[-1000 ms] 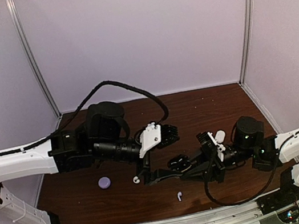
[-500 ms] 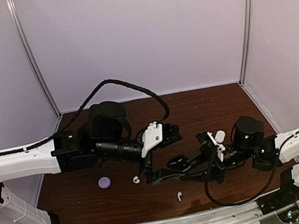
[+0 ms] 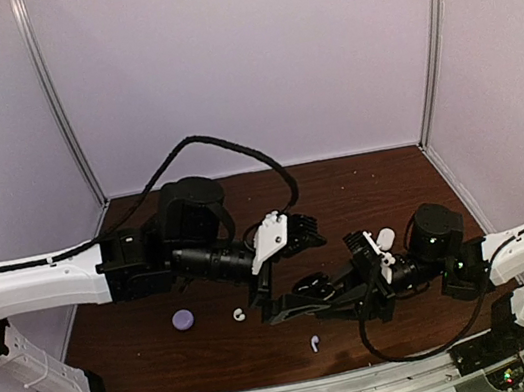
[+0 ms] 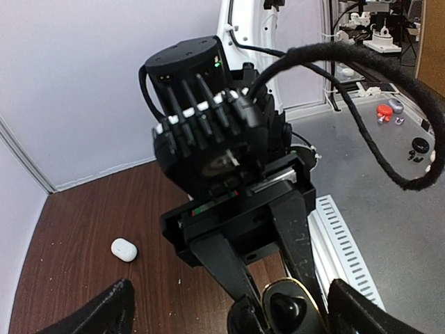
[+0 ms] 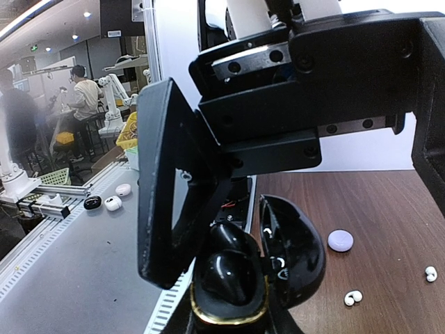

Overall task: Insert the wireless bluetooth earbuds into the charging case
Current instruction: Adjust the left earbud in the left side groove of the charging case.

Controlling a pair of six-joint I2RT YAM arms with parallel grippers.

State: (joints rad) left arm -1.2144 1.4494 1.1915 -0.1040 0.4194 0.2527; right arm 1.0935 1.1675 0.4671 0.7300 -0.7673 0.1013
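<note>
Over the middle of the dark, wood-grained table (image 3: 167, 350), the right gripper (image 3: 318, 307) has its fingers pinched on a glossy black charging case (image 5: 229, 278). The case is a rounded pebble shape with a thin gold rim, and its domed lid is swung open to one side. A smooth dark bump sits inside the rim, but I cannot tell whether it is a bud. Tiny white marks inside the lid are too small to read. The left gripper (image 4: 235, 309) is spread wide, its matte black, wedge-shaped fingers (image 5: 174, 181) standing on either side of the held case without touching it. A curled white earbud (image 3: 239, 314) lies on the table just left of the case. A stemmed white earbud (image 3: 314, 342) lies nearer the front edge, beneath the right gripper. A flat, round lavender case (image 3: 182, 319) rests toward the front left. A smooth white case (image 4: 124, 248), oval like a pebble, lies toward the right side.
</note>
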